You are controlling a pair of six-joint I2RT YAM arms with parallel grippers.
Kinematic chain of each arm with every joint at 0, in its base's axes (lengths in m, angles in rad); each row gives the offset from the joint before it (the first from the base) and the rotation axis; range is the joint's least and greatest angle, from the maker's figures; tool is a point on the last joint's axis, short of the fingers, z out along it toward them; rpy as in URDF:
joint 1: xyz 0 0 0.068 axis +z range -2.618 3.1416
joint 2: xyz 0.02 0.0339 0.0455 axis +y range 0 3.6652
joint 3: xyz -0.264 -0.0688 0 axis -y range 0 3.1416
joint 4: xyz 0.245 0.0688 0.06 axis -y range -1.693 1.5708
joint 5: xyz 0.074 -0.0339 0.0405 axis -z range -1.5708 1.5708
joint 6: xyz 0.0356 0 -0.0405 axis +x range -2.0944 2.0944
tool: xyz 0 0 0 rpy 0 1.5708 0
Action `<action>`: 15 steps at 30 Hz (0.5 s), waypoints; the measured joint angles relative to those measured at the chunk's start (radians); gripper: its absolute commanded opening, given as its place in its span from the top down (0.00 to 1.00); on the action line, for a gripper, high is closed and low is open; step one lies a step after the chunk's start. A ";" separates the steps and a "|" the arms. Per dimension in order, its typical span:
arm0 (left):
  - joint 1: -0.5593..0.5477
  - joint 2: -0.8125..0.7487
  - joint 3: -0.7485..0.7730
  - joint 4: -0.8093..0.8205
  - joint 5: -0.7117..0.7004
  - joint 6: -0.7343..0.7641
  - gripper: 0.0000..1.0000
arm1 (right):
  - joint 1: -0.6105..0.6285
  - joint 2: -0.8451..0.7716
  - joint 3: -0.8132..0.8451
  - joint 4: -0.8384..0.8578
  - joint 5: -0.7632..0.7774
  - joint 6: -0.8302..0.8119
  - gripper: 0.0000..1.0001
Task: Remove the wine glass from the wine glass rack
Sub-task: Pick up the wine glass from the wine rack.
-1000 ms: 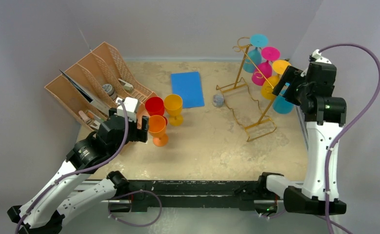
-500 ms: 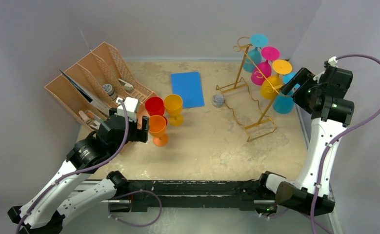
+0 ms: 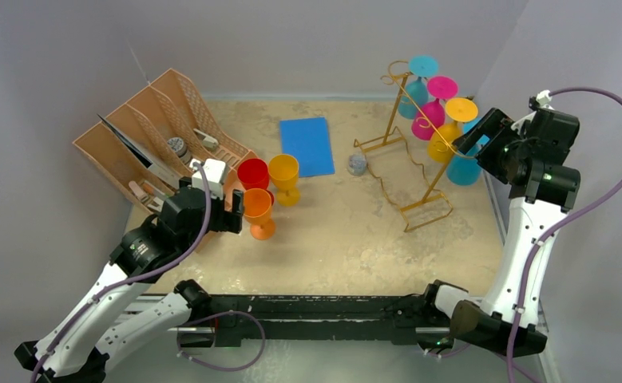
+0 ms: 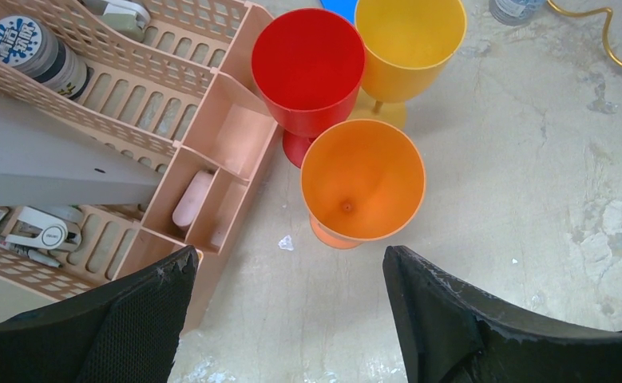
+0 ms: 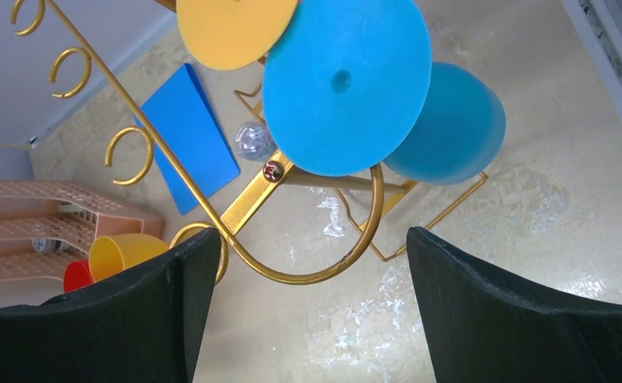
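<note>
Here, setting: a mottled beige worktop [image 3: 347, 239] with one arm bolted at each near corner.
Wine glass rack [image 3: 434, 180]: a gold wire stand at the right rear of the worktop, with a slanted rail and curled ends over a wavy base.
Blue wine glass [image 3: 463, 170]: hangs upside down at the lowest end of the rail, foot up and bowl down, not yet off the rack. Its round foot fills the upper middle of the right wrist view.
Other hung glasses: a yellow wine glass [image 3: 461, 109], a pink wine glass [image 3: 443, 87] and a teal wine glass [image 3: 424, 66] sit in turn higher up the same rail, all inverted.
Right claw [image 3: 477, 142]: released, jaws spread wide and level with the foot of the blue wine glass. The wrist view shows the foot and the rail's curled end ahead between the two fingers, with neither finger touching them.
Left claw [image 3: 234, 214]: released, jaws wide, just beside the orange goblet [image 3: 258, 209], which stands ahead of the gap ungripped.
Standing goblets: the orange goblet, a red goblet [image 3: 253, 173] and a yellow goblet [image 3: 284, 171] stand upright in a tight cluster.
Organizer tray [image 3: 160, 112]: brown slotted plastic at the left rear, just beside the red goblet, holding small items.
Blue sheet [image 3: 307, 145]: lies flat at rear centre.
Small clear jar [image 3: 357, 164]: stands between the blue sheet and the rack's base.
</note>
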 measured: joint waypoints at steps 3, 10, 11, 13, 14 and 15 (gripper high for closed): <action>0.004 0.000 -0.002 0.001 0.007 0.000 0.15 | 0.000 -0.002 0.009 0.000 -0.002 -0.005 0.11; 0.013 -0.003 -0.003 0.001 0.024 0.000 0.15 | 0.000 -0.001 0.064 -0.005 0.075 -0.014 0.12; 0.014 -0.005 -0.003 0.001 0.026 0.000 0.15 | 0.000 0.000 0.072 -0.006 0.088 -0.014 0.12; 0.016 -0.010 -0.003 0.001 0.027 0.000 0.15 | 0.000 0.005 0.084 -0.008 0.111 -0.011 0.12; 0.016 -0.013 -0.003 0.001 0.027 0.000 0.15 | -0.001 0.008 0.087 -0.007 0.126 -0.009 0.12; 0.017 -0.014 -0.003 0.001 0.029 0.000 0.15 | -0.002 0.012 0.087 -0.008 0.134 -0.006 0.12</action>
